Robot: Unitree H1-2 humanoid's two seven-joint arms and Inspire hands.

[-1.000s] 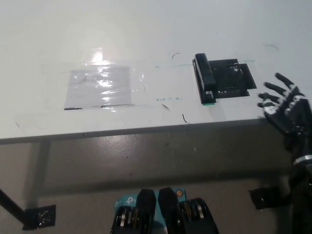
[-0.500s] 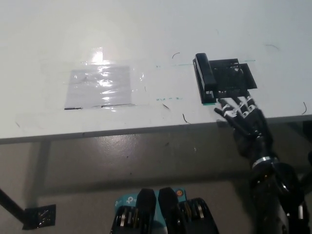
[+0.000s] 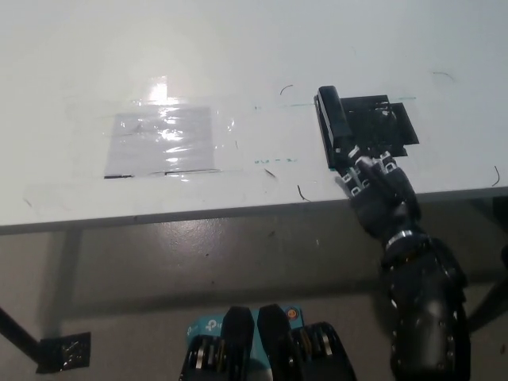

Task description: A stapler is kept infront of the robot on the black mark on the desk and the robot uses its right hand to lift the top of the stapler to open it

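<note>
we see the black right robot hand (image 3: 373,186) reaching up from the lower right over the near edge of the white desk (image 3: 238,55). its fingers (image 3: 355,171) are bent and bunched together, and their tips lie at the near end of the stapler (image 3: 334,125). they seem to touch this end, but we cannot tell for sure if they hold it or only rest against it, because the black hand and the black stapler blend together there.

the stapler is just ahead of the robot hand, lying flat on the desk with its long side pointing away from the hand. its top looks still down, not lifted. it sits along the left edge of the black mark (image 3: 385,127), and this mark spreads ahead of the hand and a little to its right side. a thin green line runs on the desk at the far end of the stapler, beyond the hand.

far to the left of the robot hand there is a shiny clear tape patch (image 3: 163,143) stuck on the desk, with light reflecting from it. some small pen strokes are on the desk between this patch and the hand.

below the desk edge, to the far lower left of the hand, a piece of black tape (image 3: 63,352) is on the grey floor.

the white left robot hand is not in the view.
</note>
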